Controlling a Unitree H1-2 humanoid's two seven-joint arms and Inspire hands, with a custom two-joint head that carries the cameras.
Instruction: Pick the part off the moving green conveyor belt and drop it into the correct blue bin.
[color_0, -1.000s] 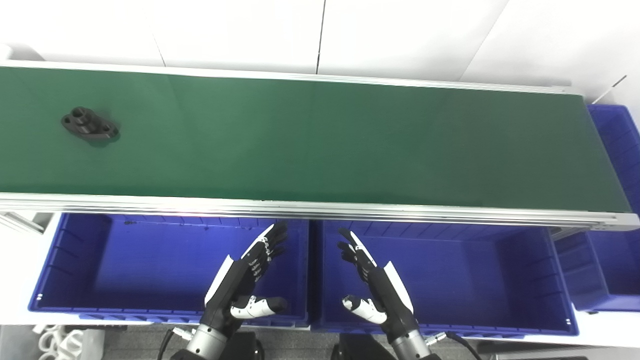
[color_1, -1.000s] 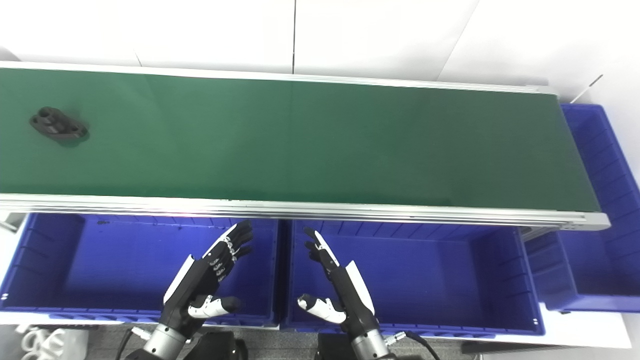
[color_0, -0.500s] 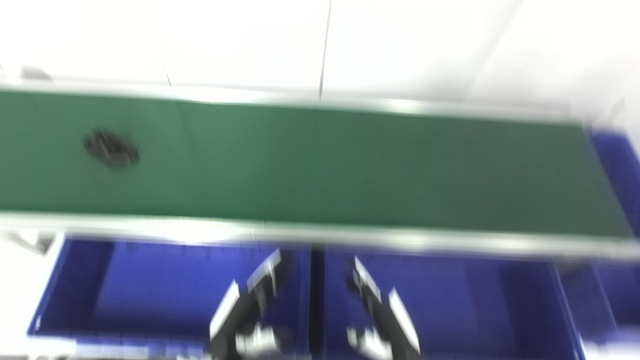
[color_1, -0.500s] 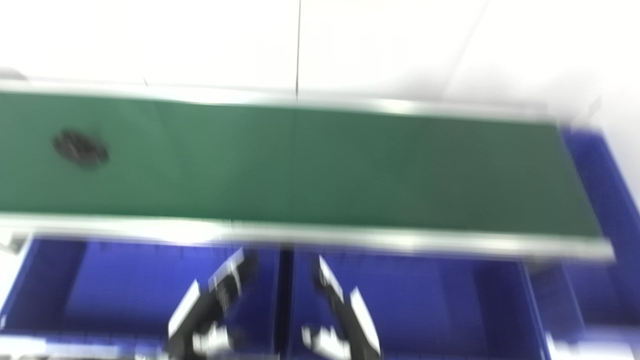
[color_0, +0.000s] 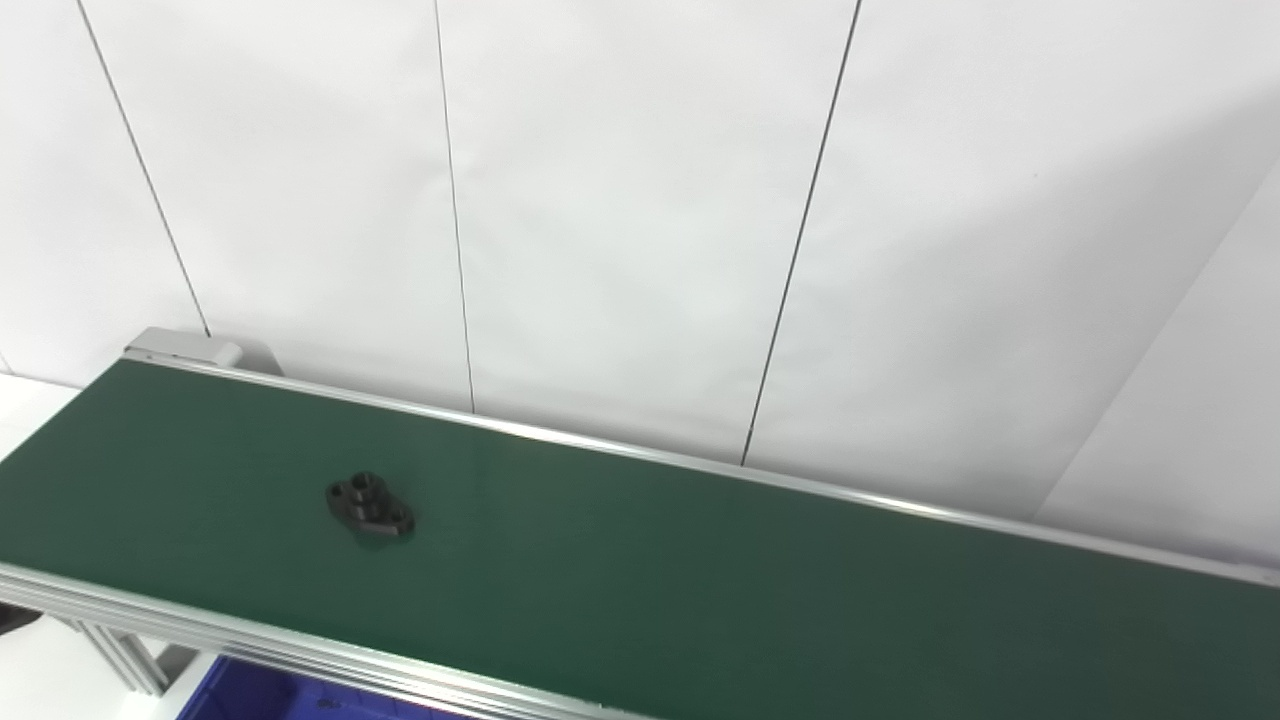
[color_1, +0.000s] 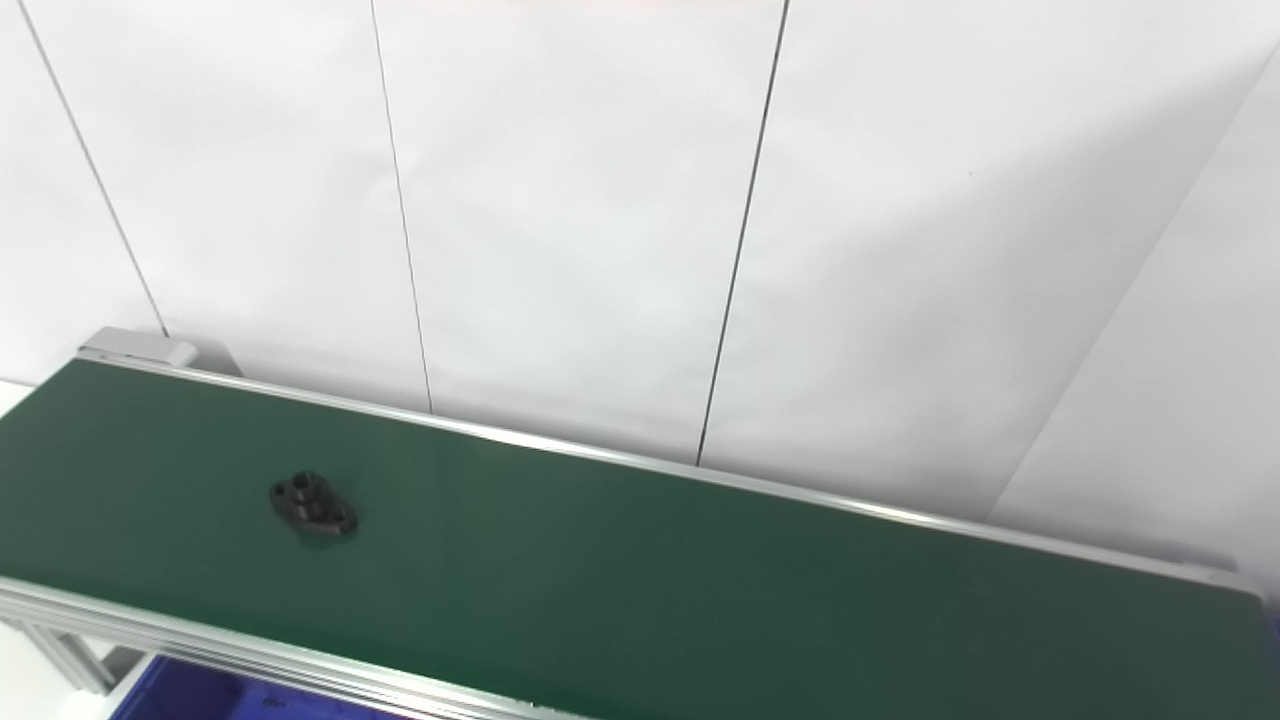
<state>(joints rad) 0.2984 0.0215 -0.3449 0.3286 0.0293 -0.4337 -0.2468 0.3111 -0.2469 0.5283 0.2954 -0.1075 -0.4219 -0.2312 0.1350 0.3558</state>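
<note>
One black part (flat, with holes) lies on the green belt toward its left end, a blue bin corner below. Neither hand shows, so their state cannot be told.

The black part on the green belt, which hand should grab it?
Probably the left. The black part lies on the left stretch of the green belt, nearer the side the left arm comes in from. Neither hand shows in either eye view, so this is only a guess.
</note>
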